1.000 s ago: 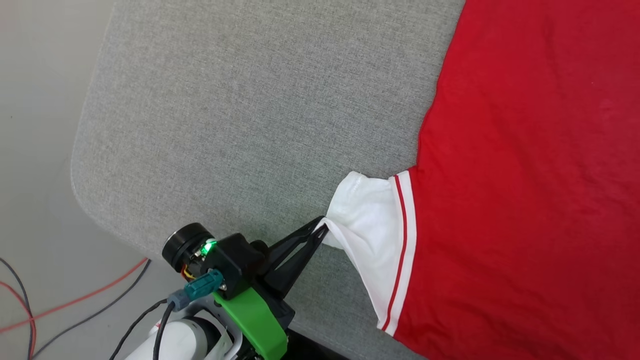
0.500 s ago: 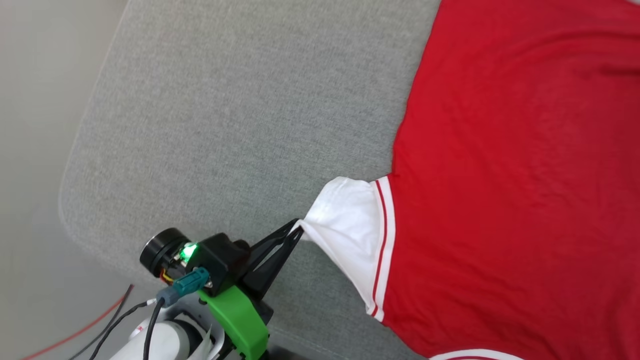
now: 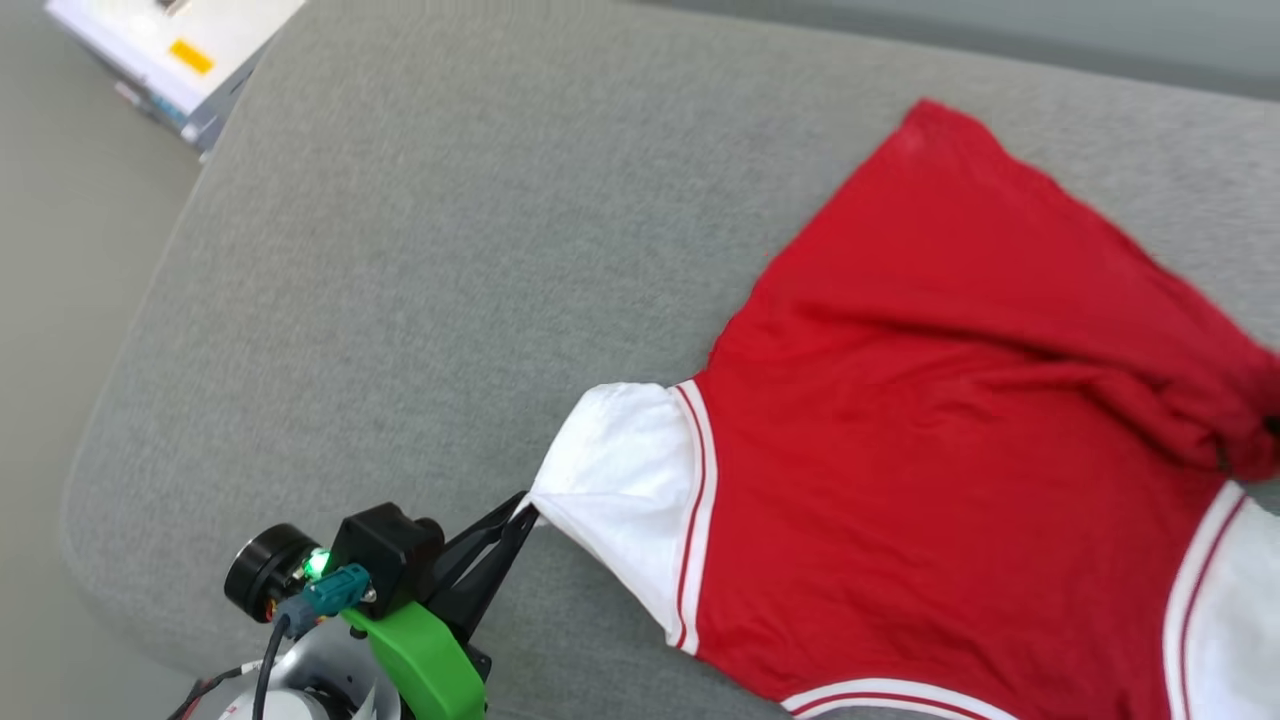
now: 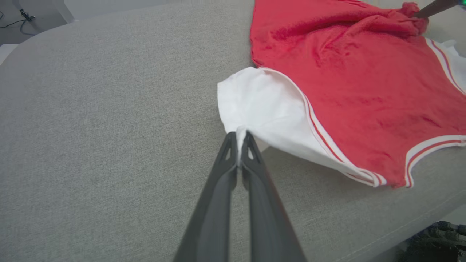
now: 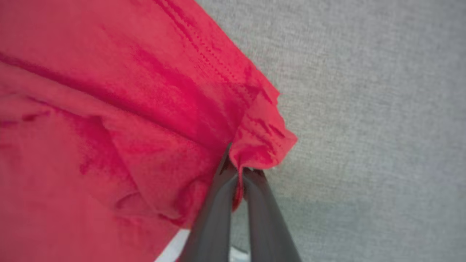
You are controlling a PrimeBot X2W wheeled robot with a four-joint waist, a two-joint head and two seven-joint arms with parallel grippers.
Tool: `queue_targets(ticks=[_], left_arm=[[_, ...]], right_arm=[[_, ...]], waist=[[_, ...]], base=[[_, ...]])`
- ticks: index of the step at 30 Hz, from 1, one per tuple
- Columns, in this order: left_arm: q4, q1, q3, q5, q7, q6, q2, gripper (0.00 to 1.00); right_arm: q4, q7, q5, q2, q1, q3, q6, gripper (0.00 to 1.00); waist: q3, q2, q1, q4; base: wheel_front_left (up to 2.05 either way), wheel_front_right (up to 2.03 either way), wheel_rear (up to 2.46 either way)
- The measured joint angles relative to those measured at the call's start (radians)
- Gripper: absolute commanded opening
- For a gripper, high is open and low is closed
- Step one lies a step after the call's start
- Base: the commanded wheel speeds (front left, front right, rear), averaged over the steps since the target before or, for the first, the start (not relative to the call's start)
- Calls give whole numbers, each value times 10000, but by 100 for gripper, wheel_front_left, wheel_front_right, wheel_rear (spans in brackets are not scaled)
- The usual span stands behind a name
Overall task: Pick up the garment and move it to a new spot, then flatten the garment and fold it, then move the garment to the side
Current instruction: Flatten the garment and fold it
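- Left gripper (image 3: 525, 505), nearest, at the near edge of the grey padded surface (image 3: 400, 250): fingers pressed together, pinching the cuff tip of the white sleeve (image 3: 620, 470). The grip is the same as a second ago, and the sleeve is drawn to a point at the fingertips.
- The left wrist view confirms it: a thin fold of white cloth sits between the closed fingers of the left gripper (image 4: 239, 136), with the rest of the sleeve (image 4: 255, 105) fanning out flat.
- The garment (image 3: 900, 450) lies on the padded surface, back up, no lettering showing. Its red body runs away to the right, and a striped neckband shows at the bottom edge.
- Main change: the head view has swung up and back. That is the camera moving, but the cloth has moved too. More of the shirt is now in frame.
- A raised ridge crosses the red cloth toward the right edge, where it bunches. Earlier pictures showed only smooth red, but that part may have been out of frame.
- Right gripper (image 5: 238, 169): fingers closed on a stitched red hem edge, the cloth crumpled over the tips.
- Far hem corner (image 3: 920, 110) lies flat and unheld.
- Beyond it, on the floor, is a white box (image 3: 170, 50).
- Reading: with two pinches on opposite sides, this looks like repositioning or spreading. The ridge means flattening is not done, and folding has not started.
- Risk: the thin sleeve pinch could slip under tension.
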Motion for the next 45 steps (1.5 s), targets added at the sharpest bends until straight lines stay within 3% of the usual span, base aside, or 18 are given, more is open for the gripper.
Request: queue_targets(ticks=[9,18,29,30,31,37,45], left_arm=[[230,381,142,-127,-274,399,-81,0],[575,449,163,-384,-713,596,-593,0],[1051,450,67,-431,-982,621,-880,0],[1055,450,67,-431,-982,619,-880,0],[1057,449,65,-431,-984,619,-878,0],[1068,442,10,-431,-1055,579,-876,0],[867,205,-104,-407,-1080,487,-941,0]], right_arm=[[-1455,332,412,224,2157,-625,0,0],[-3289,1055,460,1275,4455,-1785,0,0],[-3994,1248,213,2127,5997,-2128,0,0],[-4034,1241,213,2153,6015,-2148,0,45],[-4100,1200,215,2155,6014,-2155,0,100],[-4598,1229,391,2036,5862,-2163,0,100],[-5496,1116,1045,1622,4111,-2105,0,100]], waist=[[-1132,0,-1,-862],[-1781,0,0,-1594],[-2163,0,0,-1870],[-2171,0,0,-1876],[-2168,0,0,-1875],[-2030,0,0,-1788],[-1540,0,0,-1489]], base=[[0,0,0],[0,0,0],[0,0,0],[0,0,0],[0,0,0],[0,0,0],[0,0,0]])
